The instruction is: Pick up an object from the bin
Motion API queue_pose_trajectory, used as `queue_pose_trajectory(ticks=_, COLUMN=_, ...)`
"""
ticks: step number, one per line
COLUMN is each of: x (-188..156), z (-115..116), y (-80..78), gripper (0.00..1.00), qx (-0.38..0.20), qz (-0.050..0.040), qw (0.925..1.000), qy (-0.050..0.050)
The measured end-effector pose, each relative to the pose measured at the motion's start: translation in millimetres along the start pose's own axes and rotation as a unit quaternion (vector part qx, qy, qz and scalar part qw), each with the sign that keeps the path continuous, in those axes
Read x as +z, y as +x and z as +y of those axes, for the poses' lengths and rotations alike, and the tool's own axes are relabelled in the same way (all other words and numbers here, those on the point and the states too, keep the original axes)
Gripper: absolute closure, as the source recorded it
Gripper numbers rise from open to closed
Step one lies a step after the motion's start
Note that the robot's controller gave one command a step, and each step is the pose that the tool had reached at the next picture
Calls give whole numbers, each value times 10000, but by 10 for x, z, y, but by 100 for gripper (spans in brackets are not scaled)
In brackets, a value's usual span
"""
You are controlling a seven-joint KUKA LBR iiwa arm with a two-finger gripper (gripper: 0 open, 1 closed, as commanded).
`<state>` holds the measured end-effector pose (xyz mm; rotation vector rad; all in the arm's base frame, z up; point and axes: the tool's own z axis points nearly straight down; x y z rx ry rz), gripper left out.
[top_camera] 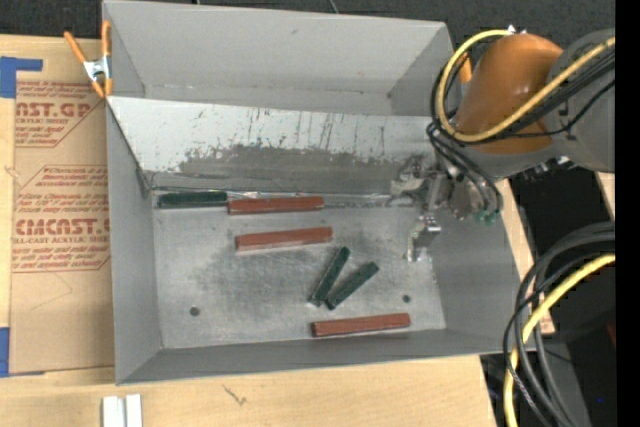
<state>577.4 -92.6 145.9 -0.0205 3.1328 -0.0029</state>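
Bin: A grey metal bin (270, 45) is holding six thin sticks, all lying flat on its scratched floor.
Back-left corner: A dark green stick (192, 200) is lying along the foot of the back wall. Its right end is just beside a reddish-brown stick (275, 205), which is running on in the same line toward the middle.
Middle: A second reddish-brown stick (283, 239) is lying parallel to that one, a little nearer the front and apart from it.
Right of centre: The two dark green sticks (340, 281) are slanting from front left to back right, meeting at their front ends in a narrow V.
Front wall: A third reddish-brown stick (360, 324) is lying close along the front wall, below the green pair and apart from it.
Right wall: The gripper (422, 240) is hanging over bare floor near the right wall, to the right of the green pair and touching no stick.
Grip: How far the gripper is open cannot be told, and no stick is showing in it.
Right rim: The arm's orange cover (505, 90) and looping cables (450, 75) are leaning in over the rim.
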Motion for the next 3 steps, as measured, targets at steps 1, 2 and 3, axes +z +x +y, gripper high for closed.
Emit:
queue_pose_trajectory(ticks=1, x=704, z=317, y=538, gripper=100, qx=-1002, qz=-47, qw=9950, qy=-6)
queue_pose_trajectory(ticks=2, x=704, z=318, y=538, gripper=100, qx=-1003, qz=-47, qw=9949, qy=-5)
queue_pose_trajectory(ticks=3, x=-786, z=523, y=377, gripper=100, qx=-1177, qz=14, qw=9931, qy=-13)
